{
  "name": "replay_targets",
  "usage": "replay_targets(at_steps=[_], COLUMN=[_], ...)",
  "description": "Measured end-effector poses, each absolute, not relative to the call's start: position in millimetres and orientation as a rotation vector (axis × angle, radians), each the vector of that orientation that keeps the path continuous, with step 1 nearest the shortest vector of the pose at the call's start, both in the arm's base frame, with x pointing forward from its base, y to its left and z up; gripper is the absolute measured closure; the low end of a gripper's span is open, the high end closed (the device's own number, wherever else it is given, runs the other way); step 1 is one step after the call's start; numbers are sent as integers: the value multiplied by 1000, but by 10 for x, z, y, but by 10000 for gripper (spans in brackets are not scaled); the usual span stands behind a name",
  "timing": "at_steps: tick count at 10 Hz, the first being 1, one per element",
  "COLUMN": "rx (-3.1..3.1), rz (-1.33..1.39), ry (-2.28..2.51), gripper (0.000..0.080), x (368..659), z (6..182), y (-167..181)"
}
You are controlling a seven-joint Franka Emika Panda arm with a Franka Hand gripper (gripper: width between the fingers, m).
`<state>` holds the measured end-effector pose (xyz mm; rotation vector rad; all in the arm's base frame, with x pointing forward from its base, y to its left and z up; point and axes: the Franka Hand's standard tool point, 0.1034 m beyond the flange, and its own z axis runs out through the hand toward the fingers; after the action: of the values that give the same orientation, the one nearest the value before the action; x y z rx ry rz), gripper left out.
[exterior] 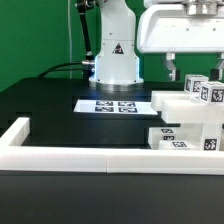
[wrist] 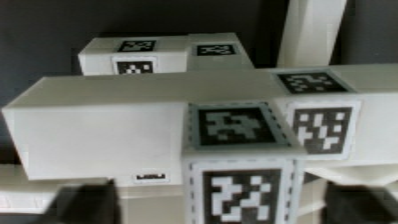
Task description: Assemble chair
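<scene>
The chair parts stand stacked at the exterior view's right as one stepped white block with black-and-white tags. In the wrist view a wide white panel lies behind an upright tagged post. Two more tagged parts lie beyond it. My gripper hangs just above the top part. In the wrist view my gripper is open. Its dark fingertips stand on either side of the post, with a gap on each side.
The marker board lies flat on the black table in front of the robot base. The long white border rail runs along the front and turns up the exterior view's left side.
</scene>
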<state>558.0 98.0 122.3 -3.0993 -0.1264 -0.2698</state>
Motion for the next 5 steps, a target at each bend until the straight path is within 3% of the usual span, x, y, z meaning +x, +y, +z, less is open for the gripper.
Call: replay_targets(at_steps=[1, 2, 3, 5], rx=[-3099, -3098, -3098, -3085], rz=[-270, -269, -269, -265], ry=[-125, -84, -84, 112], gripper=[378, 378, 514, 514], x=[5580, 5580, 5581, 5582], z=[1223, 1223, 1223, 1225], y=[979, 980, 978, 981])
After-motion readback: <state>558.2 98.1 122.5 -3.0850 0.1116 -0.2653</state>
